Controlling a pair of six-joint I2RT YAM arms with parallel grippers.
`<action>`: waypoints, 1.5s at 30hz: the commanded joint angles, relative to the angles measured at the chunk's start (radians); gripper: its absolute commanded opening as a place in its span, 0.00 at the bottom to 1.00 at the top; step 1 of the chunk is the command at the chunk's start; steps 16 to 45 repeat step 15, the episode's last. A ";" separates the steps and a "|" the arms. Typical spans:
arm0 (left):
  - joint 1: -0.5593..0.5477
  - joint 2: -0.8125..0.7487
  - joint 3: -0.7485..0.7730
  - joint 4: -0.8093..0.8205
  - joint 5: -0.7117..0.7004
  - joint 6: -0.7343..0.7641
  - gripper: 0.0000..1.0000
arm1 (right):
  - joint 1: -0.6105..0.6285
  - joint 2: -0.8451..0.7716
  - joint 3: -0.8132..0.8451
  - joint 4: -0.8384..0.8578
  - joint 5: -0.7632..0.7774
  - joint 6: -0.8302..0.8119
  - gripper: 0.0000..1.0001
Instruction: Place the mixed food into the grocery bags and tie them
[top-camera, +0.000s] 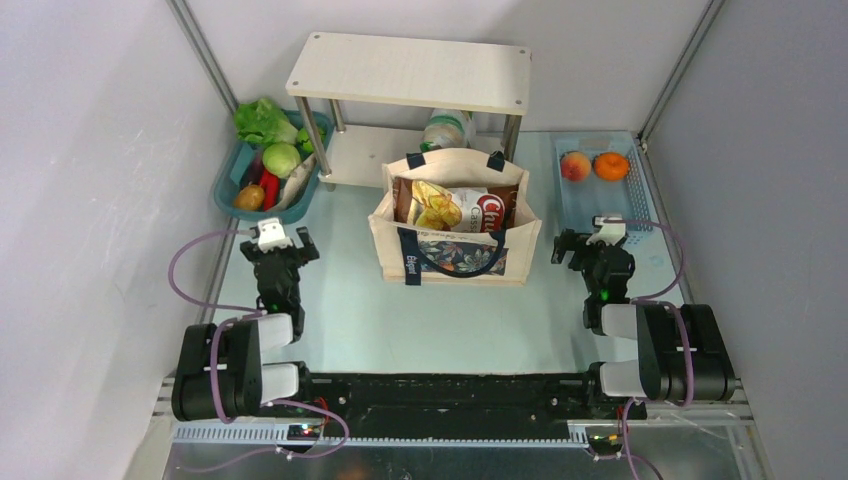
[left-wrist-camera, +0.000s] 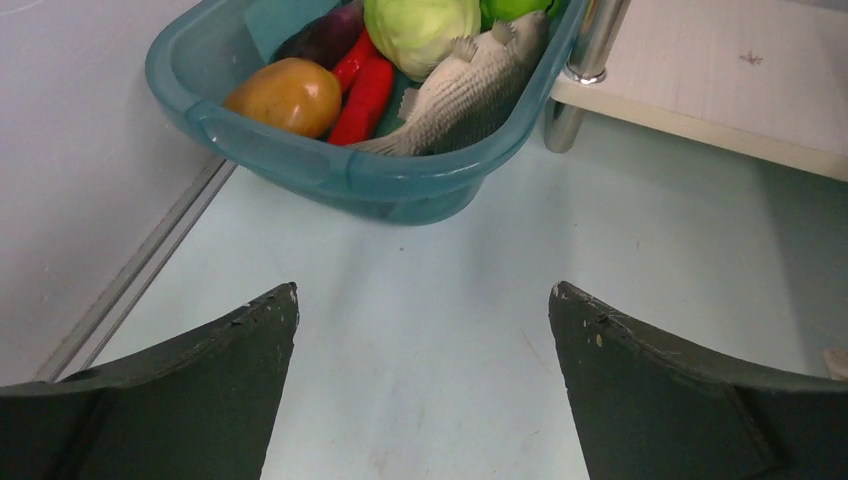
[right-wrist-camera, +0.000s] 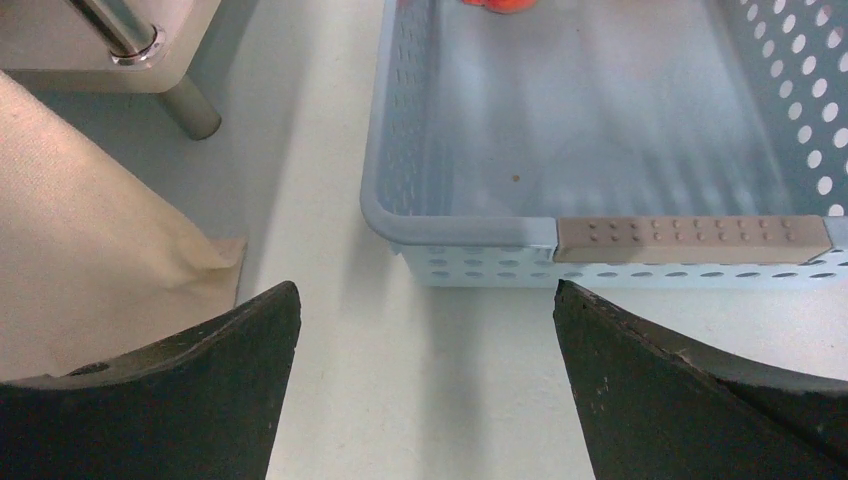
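The beige canvas tote (top-camera: 455, 235) with navy handles stands open mid-table, and a brown-yellow crisp packet (top-camera: 450, 205) sits upright inside it. A teal basket (top-camera: 228, 180) at the back left holds lettuce, a cabbage, red peppers and a fish (left-wrist-camera: 460, 95). A red-yellow fruit (top-camera: 574, 166) and an orange (top-camera: 611, 165) lie in the blue basket (top-camera: 640, 215) at the back right. My left gripper (top-camera: 283, 248) (left-wrist-camera: 424, 290) is open and empty over bare table, short of the teal basket (left-wrist-camera: 330, 165). My right gripper (top-camera: 590, 248) (right-wrist-camera: 427, 285) is open and empty between the tote (right-wrist-camera: 90, 260) and the blue basket (right-wrist-camera: 460, 232).
A two-tier white shelf (top-camera: 410, 75) on metal legs stands behind the tote, with a pale green-white bundle (top-camera: 447, 128) on its lower board. One shelf leg (right-wrist-camera: 185, 105) shows left of the blue basket. Grey walls close in both sides.
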 joint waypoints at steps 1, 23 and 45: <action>-0.006 -0.005 0.025 0.041 0.016 -0.008 1.00 | 0.006 0.002 0.013 0.062 0.025 -0.005 0.99; -0.028 -0.001 0.036 0.031 -0.009 0.011 1.00 | -0.018 0.006 0.024 0.045 0.000 0.013 0.99; -0.028 -0.001 0.036 0.031 -0.009 0.011 1.00 | -0.018 0.006 0.024 0.045 0.000 0.013 0.99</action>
